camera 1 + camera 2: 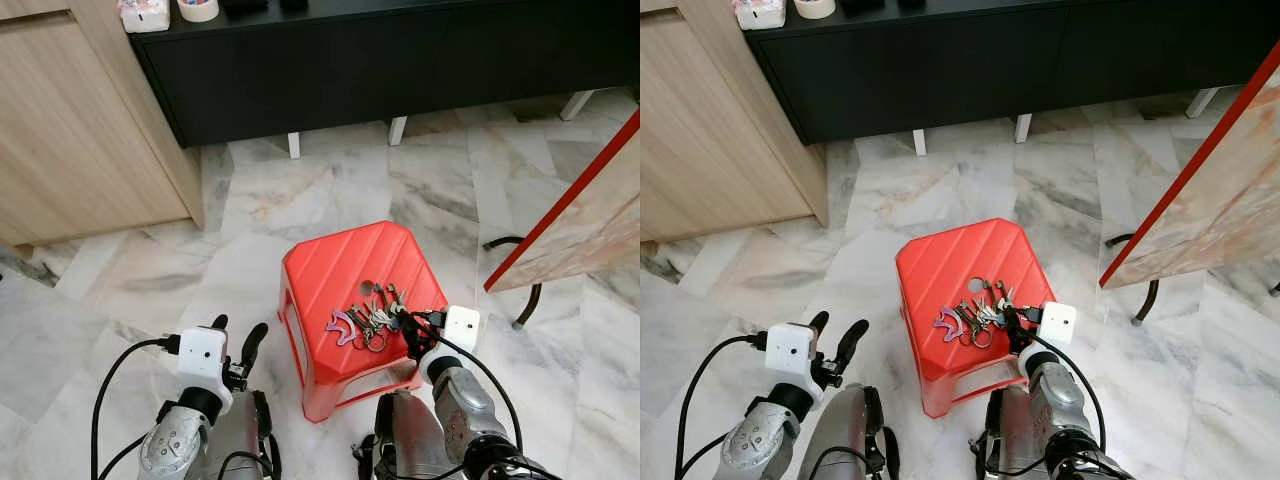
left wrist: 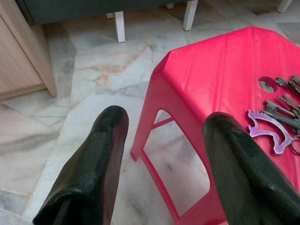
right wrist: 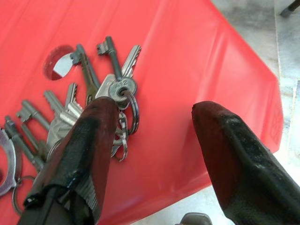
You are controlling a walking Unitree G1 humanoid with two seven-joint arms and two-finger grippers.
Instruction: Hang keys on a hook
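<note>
A bunch of several metal keys (image 1: pixel 375 310) with a purple bottle-opener charm (image 1: pixel 342 326) lies on the top of a red plastic stool (image 1: pixel 340 265). My right gripper (image 1: pixel 418 325) stands open at the stool's right front corner. In the right wrist view one finger (image 3: pixel 89 150) rests over the key rings (image 3: pixel 123 101), and the other finger (image 3: pixel 234 159) is over bare red plastic. My left gripper (image 1: pixel 238 335) hangs open above the floor to the left of the stool, with nothing between its fingers (image 2: pixel 93 164). The keys (image 2: pixel 281 115) show at the edge of the left wrist view.
A long black cabinet on white legs (image 1: pixel 400 60) runs along the back. A light wooden cabinet (image 1: pixel 70 130) stands at the left. A red-edged board (image 1: pixel 590 210) leans at the right above a black curved leg (image 1: pixel 525 290). Marble floor (image 1: pixel 330 180) surrounds the stool.
</note>
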